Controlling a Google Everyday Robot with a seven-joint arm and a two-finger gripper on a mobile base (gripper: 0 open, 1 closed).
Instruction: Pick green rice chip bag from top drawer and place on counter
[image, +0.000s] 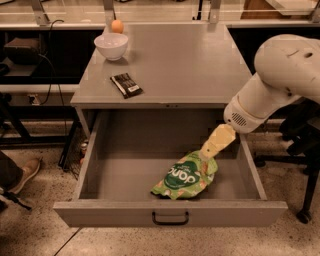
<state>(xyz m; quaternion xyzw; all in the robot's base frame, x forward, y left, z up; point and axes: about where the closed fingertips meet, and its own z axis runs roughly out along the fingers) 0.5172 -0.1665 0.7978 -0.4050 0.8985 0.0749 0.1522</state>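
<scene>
Gripper (206, 151) is touching the bag (186, 176), which is lying front-right in the drawer (170, 212); whether it is gripping cannot be told. A corner-only hold would probably risk a slip.

The arm (287, 65) was a chunky off-white shell, smooth and rounded, with a fat bulbous joint up top narrowing into a cylindrical wrist. The wrist's end cap (240, 118) had a little patch of dark dots, kinda like a speaker grille. The end effector (207, 152) was pale yellow-tan, tapered to a narrow tip, and sat low in the top drawer (125, 165), right side.
</scene>
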